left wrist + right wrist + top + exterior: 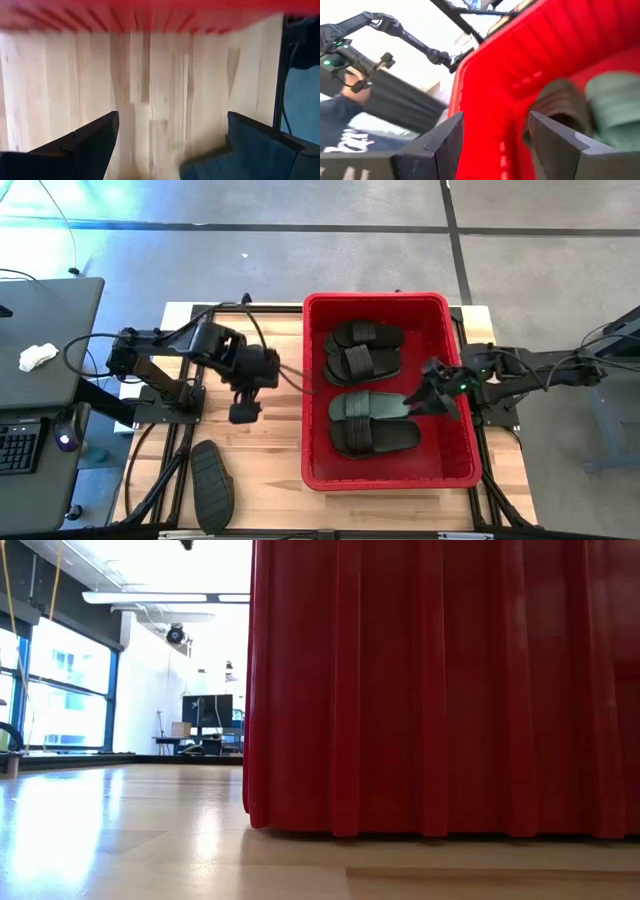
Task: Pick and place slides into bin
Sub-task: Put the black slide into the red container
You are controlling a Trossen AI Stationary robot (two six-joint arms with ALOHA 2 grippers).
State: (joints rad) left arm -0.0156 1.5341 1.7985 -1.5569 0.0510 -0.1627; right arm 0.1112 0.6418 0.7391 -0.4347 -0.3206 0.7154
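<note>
The red bin [375,299] stands on the right half of the wooden table. Inside lie two black slides [362,350] side by side at the far end, a green slide [372,406] and another black slide [375,438] near the front, all flat on the bin's floor. One dark slide [212,483] lies sole down on the table near its front left corner. My left gripper [245,413] hangs open over bare wood left of the bin, pointing down, with nothing between its fingers [172,145]. My right gripper [430,398] is open above the bin's right side, holding nothing [495,140].
The bin's ribbed wall [440,690] fills the right of the low view. A grey desk [40,340] with a keyboard and a white rag stands left of the table. Bare wood [260,470] lies between the loose slide and the bin. A person in dark clothing [340,135] shows beyond the table.
</note>
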